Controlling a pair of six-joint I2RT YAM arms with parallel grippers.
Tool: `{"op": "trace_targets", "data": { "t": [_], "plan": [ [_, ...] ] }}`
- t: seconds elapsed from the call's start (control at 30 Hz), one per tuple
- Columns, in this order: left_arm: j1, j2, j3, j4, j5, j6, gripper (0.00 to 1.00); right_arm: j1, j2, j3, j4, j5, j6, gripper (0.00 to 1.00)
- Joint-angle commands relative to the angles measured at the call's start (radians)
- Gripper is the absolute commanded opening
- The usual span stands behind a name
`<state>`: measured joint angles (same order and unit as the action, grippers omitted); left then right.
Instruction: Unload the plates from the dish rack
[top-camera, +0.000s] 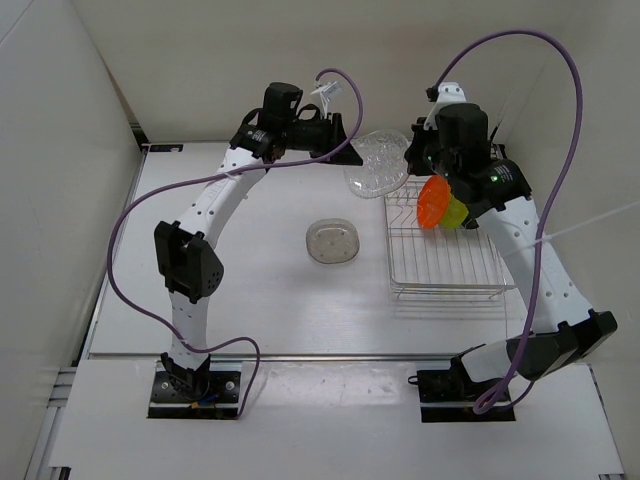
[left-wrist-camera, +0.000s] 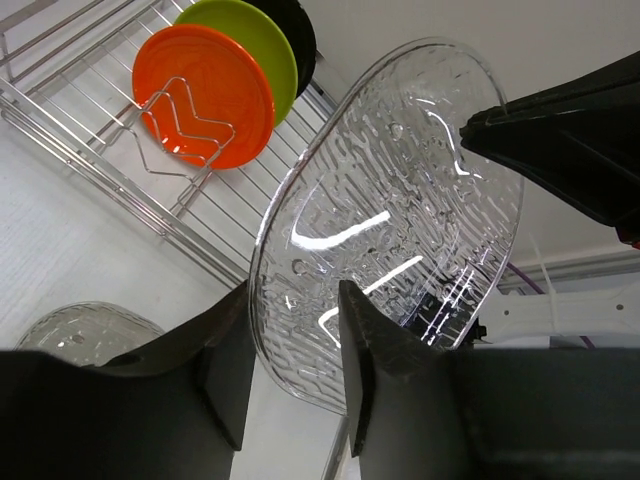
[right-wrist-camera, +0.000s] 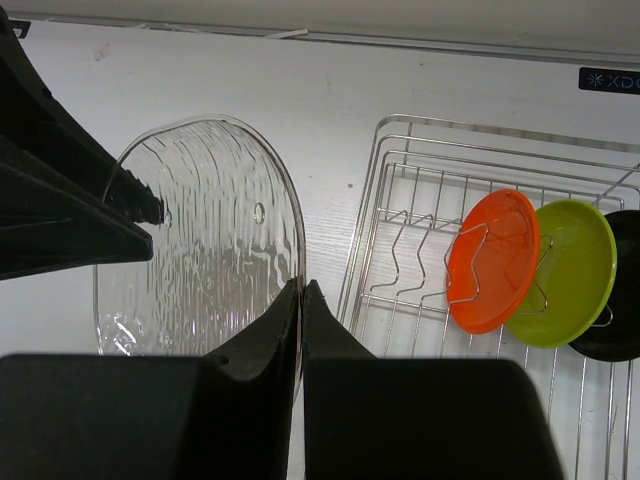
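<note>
Right now your right jaws are clenched on the near rim of the clear plate (right-wrist-camera: 200, 240), which is tilted at the dish rack's (right-wrist-camera: 400, 190) 10 o'clock corner. Your left jaws straddle its opposite rim, though I cannot tell whether they grip it. It looks ribbed, glossy and see-through.

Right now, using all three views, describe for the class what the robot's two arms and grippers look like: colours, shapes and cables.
Both the left arm and right arm have white, hole-dotted links joined by black joint housings, on black base plates. A purple cable loops along each. The left gripper and right gripper have matte black, wedge-shaped fingers tapering to narrow tips.
</note>
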<state>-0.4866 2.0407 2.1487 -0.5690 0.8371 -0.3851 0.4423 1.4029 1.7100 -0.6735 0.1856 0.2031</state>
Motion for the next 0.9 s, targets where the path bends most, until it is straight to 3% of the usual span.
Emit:
{"op": "trace_targets", "data": {
  "t": [0.0,0.1,0.17,0.33,0.43,0.73,0.87],
  "plan": [
    [-0.006,-0.036,0.025,0.004,0.002,0.009,0.47,0.012,-0.002,-0.009,0.069,0.002,-0.001,0.00],
    [-0.006,-0.036,0.025,-0.005,-0.018,0.018,0.40,0.012,-0.012,-0.018,0.069,0.002,-0.001,0.00],
    [-0.006,-0.036,0.025,-0.005,-0.030,0.018,0.30,0.012,-0.012,-0.018,0.078,0.002,-0.001,0.00],
    [-0.006,-0.045,0.025,-0.014,-0.061,0.028,0.25,0.012,-0.021,-0.039,0.078,0.012,-0.010,0.00],
    [-0.006,-0.045,0.025,-0.014,-0.091,0.028,0.11,0.012,-0.021,-0.050,0.078,0.012,-0.010,0.00],
    [-0.006,-0.089,-0.047,-0.023,-0.271,0.038,0.11,0.021,-0.021,-0.101,0.078,-0.101,-0.019,0.00],
    [-0.006,-0.120,-0.095,-0.014,-0.305,0.066,0.11,0.021,-0.030,-0.119,0.078,-0.127,-0.019,0.05]
  ]
}}
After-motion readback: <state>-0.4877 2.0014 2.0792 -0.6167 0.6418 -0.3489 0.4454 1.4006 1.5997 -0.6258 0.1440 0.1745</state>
